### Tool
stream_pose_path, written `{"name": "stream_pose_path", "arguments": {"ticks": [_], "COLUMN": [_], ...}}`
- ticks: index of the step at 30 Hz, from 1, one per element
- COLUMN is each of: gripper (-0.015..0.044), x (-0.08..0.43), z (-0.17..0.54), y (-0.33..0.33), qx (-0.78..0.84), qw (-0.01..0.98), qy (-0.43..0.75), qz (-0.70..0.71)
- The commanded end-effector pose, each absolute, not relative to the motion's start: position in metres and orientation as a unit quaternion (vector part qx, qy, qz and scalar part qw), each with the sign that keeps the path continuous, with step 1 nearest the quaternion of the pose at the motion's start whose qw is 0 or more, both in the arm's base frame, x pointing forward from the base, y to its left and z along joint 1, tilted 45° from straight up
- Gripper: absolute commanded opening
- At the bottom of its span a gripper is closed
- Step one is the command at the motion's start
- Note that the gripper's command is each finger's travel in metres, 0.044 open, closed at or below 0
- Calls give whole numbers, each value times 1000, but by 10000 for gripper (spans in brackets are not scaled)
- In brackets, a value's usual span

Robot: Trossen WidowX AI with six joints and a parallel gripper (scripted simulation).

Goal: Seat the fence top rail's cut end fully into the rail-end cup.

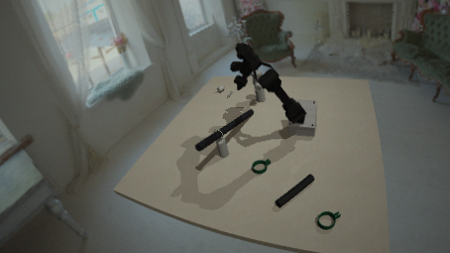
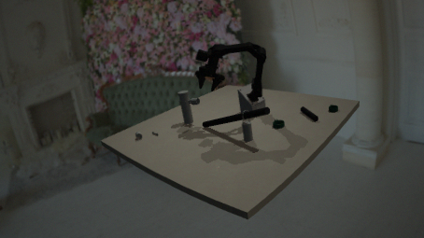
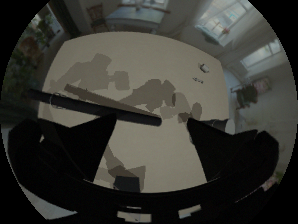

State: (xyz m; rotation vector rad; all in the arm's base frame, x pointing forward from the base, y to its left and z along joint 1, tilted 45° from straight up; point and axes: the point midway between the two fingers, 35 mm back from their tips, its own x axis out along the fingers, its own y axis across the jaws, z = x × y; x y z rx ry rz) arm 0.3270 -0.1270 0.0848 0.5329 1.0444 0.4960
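The long black rail (image 1: 238, 122) (image 2: 229, 119) (image 3: 137, 117) runs through the loop cap (image 1: 220, 139) on the short grey post (image 1: 222, 148) (image 2: 247, 133). Its end nearer the big post (image 1: 260, 92) (image 2: 186, 109) is free, with a gap to the rail-end cup (image 2: 194, 101). The cup sticks out from the big post's upper part. My gripper (image 1: 236, 75) (image 2: 207, 88) (image 3: 153, 119) is wide open and empty, above the table and clear of the rail. In the wrist view the rail's free end shows between the fingertips; the right finger partly hides the big post.
A short black bar (image 1: 294, 190) (image 2: 309, 114) and two green rings (image 1: 260, 171) (image 1: 318, 220) lie on the table. A small pale part (image 1: 220, 89) (image 2: 138, 135) (image 3: 203, 67) and a tiny bolt-like piece (image 1: 229, 94) (image 2: 155, 133) (image 3: 198, 80) lie beyond the big post.
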Motion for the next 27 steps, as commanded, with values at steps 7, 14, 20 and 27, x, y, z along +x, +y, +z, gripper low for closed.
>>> {"name": "stream_pose_path", "arguments": {"ticks": [7, 14, 20, 27], "gripper": [440, 440, 440, 440], "x": [319, 305, 289, 282], "z": [41, 3, -29, -42], "y": [-174, -204, -224, -231], "qx": [4, -188, -347, -408], "qw": [835, 812, 760, 730], "qy": [386, 258, 122, 63], "qz": [392, 488, 536, 544]}}
